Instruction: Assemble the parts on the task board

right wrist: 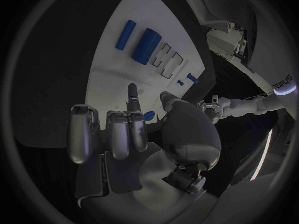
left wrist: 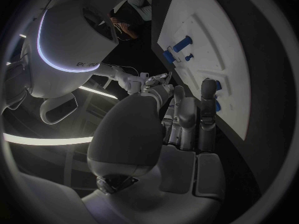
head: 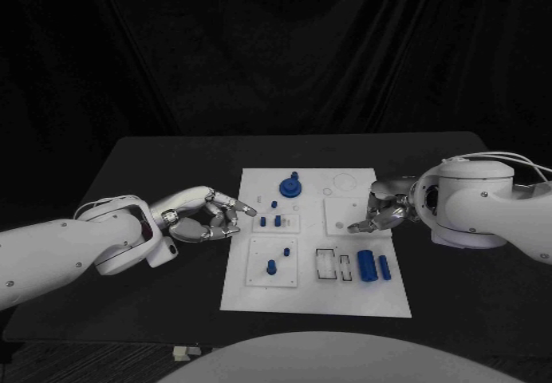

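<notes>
Here the left robot hand [head: 210, 217] hovers curled and empty beside the board [head: 317, 299], while the right robot hand [head: 385, 210], fingers loosely bent, holds nothing visible above it.

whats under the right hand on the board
The right hand hovers over a raised white square panel on the task board. The bare panel shows beside the fingers; whatever lies directly beneath the palm is covered. The hand appears to hold nothing.

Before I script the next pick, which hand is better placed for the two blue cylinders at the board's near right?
Right. The right hand hovers over the board's right side, nearer the cylinders than the left hand.
</notes>
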Motion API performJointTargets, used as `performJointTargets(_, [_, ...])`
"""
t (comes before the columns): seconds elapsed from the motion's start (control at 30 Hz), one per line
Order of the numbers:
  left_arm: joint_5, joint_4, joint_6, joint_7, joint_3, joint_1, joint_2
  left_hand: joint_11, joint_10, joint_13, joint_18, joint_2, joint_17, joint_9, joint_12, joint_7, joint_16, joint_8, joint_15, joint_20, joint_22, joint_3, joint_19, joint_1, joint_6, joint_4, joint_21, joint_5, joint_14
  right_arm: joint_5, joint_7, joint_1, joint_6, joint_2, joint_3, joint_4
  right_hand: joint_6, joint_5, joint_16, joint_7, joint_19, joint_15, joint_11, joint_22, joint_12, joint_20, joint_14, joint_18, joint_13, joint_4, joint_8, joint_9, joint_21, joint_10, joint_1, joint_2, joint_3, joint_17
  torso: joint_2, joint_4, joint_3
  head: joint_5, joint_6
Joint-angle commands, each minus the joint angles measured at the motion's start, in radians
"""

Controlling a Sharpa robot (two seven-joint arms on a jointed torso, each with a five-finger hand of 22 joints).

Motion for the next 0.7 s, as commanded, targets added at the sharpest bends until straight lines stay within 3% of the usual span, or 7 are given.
performJointTargets(0.03, [0.009, 0.003, -0.004, 0.005, 0.0, 0.004, 0.004, -0.003, 0.007, -0.001, 0.009, -0.006, 0.0, 0.001, -0.002, -0.002, -0.004, -0.002, 0.001, 0.004, 0.042, -0.002, -0.004, -0.004, 0.006, 0.005, 0.003, 0.005, -0.003, 0.065, -0.026, 0.002, 0.041, 0.013, 0.0, -0.013, 0.014, -0.005, 0.003, -0.006, 0.05, 0.005, 0.005, 0.225, 0.003, 0.008, 0.104, 0.004, 0.263, 0.001, 0.004, 0.001, 0.01, 0.103, 0.007, 0.003, 0.0, 0.263, 0.0, 0.0002, 0.0002, -0.007, 0.0])
performJointTargets(0.33, [0.009, 0.001, 0.003, 0.002, 0.0, 0.007, 0.012, -0.003, 0.007, -0.001, 0.01, -0.006, 0.001, 0.0, -0.002, -0.003, -0.004, -0.002, 0.001, 0.004, 0.042, -0.002, -0.004, -0.003, 0.006, 0.005, 0.003, 0.005, -0.003, 0.076, -0.031, 0.0, 0.118, 0.06, 0.0, -0.053, 0.113, -0.024, 0.003, -0.036, 0.056, -0.013, -0.02, 0.229, 0.003, -0.006, 0.104, 0.002, 0.263, -0.002, 0.045, 0.023, 0.022, 0.103, -0.021, 0.037, -0.006, 0.263, -0.001, -0.0007, 0.0001, -0.009, 0.0])
performJointTargets(0.7, [0.009, -0.007, 0.009, 0.002, 0.0, 0.007, 0.025, -0.003, 0.008, -0.002, 0.01, -0.006, 0.001, 0.0, -0.002, -0.003, -0.004, -0.002, 0.001, 0.004, 0.042, -0.002, -0.004, -0.003, 0.006, 0.004, 0.003, 0.006, -0.003, 0.046, -0.033, -0.008, 0.175, 0.052, 0.0, -0.046, 0.143, -0.027, 0.003, -0.047, 0.059, -0.022, -0.03, 0.231, 0.003, -0.015, 0.104, 0.0, 0.263, -0.005, 0.055, 0.031, 0.029, 0.103, -0.031, 0.063, -0.004, 0.263, 0.0, 0.0004, 0.0, -0.013, 0.0])
